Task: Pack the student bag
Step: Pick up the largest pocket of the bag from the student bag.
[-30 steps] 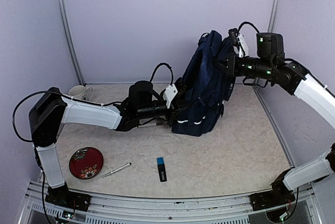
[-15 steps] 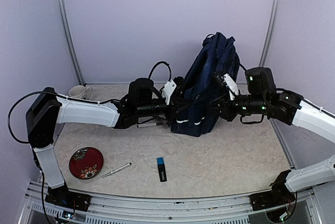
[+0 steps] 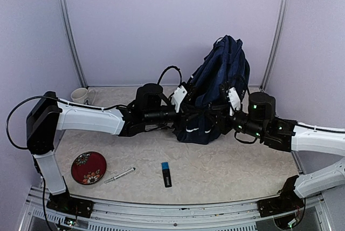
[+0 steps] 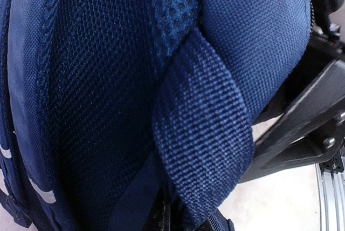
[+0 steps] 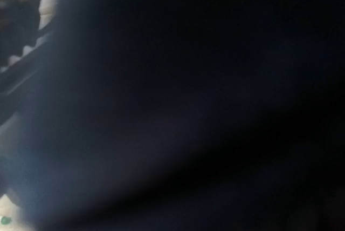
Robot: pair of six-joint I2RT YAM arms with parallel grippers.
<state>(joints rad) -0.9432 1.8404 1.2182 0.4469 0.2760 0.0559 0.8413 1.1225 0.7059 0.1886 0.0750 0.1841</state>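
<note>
— Where is the bag sitting?
— Your student bag (image 3: 218,82) stands upright toward the back of the table (image 3: 253,161), right of centre. Both your arms reach in at its lower half, one from each side.
— What about my left tool?
— Your left gripper (image 3: 187,115) is against the bag's left side with its fingers pressed together. In your left wrist view a webbing strap (image 4: 202,128) loops down across the mesh fabric to the bottom edge, where your fingers are. It looks pinched there.
— And the right one?
— Your right gripper (image 3: 222,119) is low against the bag's right side. Your right wrist view gives only a dark blur, far too close. You cannot tell whether the fingers are spread or closed, or whether they have anything.
— What else is around?
— Toward the near edge, a black stick with a blue cap (image 3: 166,174) lies in front of the bag, well apart from it. A slim white pen-like thing (image 3: 119,175) lies left of the stick, and a red patterned plate (image 3: 88,167) sits near it on the far side. A white mug (image 3: 81,95) sits at the back left, behind your left arm.
— Is anything in the way?
— From above, both sets of fingers show in front of the bag. Your left forearm stretches across between the mug and the loose things at the front.
</note>
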